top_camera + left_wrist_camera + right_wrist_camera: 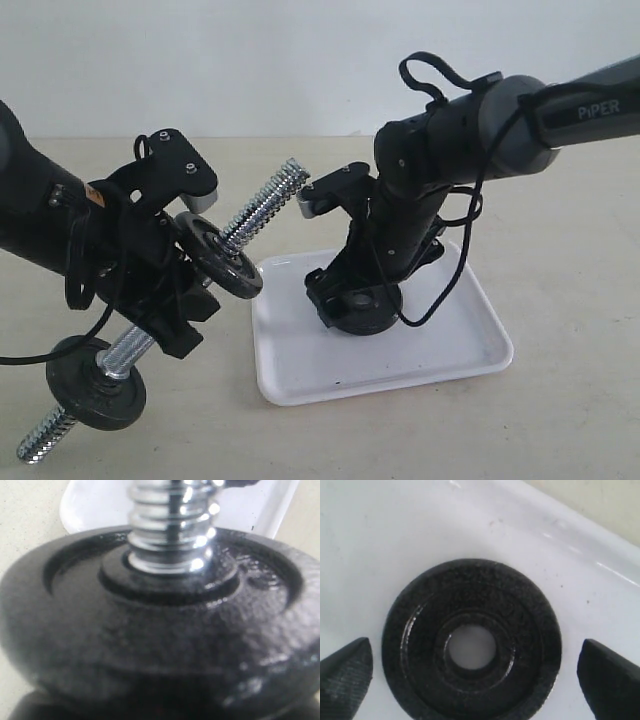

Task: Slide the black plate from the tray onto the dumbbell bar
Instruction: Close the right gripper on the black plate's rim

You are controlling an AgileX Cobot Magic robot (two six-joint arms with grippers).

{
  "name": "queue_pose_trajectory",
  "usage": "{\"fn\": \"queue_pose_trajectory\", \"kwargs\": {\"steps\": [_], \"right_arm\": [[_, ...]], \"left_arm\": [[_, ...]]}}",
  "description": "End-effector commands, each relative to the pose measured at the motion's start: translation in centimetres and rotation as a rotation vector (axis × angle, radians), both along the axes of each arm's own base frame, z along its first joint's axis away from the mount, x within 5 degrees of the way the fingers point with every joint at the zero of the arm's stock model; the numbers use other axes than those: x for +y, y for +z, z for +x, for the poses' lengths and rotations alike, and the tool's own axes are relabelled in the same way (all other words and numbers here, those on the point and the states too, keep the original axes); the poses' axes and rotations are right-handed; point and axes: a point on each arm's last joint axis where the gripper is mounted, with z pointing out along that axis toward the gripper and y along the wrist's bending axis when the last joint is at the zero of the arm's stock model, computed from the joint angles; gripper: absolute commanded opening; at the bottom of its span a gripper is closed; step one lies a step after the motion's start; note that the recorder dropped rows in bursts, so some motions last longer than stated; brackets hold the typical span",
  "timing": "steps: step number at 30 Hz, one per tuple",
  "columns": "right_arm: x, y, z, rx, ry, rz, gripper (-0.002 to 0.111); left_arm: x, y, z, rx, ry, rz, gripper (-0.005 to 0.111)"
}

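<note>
1. Presently, the flat round black iron plate (470, 592) lies on the white rectangular plastic tray (470, 345) with its centre hole facing up. It has not been lifted.
2. The right hand (477, 672) hangs straight over it. Its fingertips (347, 672) stand wide apart, one on each side of the rim and touching neither. That straddle looks like the set-up for a pinch across the plate.
3. The left hand (172, 305) is clamped on the long shiny chrome steel dumbbell bar (262, 205) near its middle. It holds the bar tilted, with the free threaded end raised and aimed toward the tray. This is probably so the plate can be fed over that end and slide down.
4. Two other black discs sit on the bar. The upper disc (222, 258) is just above the left hand and would likely stop the new plate. The lower disc (95, 385) is near the low end, close to the beige desk (560, 250).
5. The step in hand seems to be the grasp. Next the fingers must close, lift, and turn the hole to meet the bar's tip. A heavy disc pinched by its edge could slip.
</note>
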Motion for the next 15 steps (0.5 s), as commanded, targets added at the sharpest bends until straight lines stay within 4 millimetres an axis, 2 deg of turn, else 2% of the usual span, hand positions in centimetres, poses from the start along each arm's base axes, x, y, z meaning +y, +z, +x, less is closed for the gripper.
{"fn": "queue_pose_trajectory", "kwargs": {"steps": [1,11,15], "right_arm": [[0.14,1.05,0.49,-0.002,0.005,-0.007,0.104],[0.19,1.15,0.57,0.003,-0.001,-0.008,0.104],[0.22,0.44,0.62,0.015,0.000,-0.017,0.104]], "left_arm": [[-0.43,3.27,0.78,-0.153,0.055,-0.111,0.004],[-0.43,3.26,0.76,-0.151,0.054,-0.110,0.004],[-0.43,3.26,0.76,-0.151,0.054,-0.110,0.004]]}}
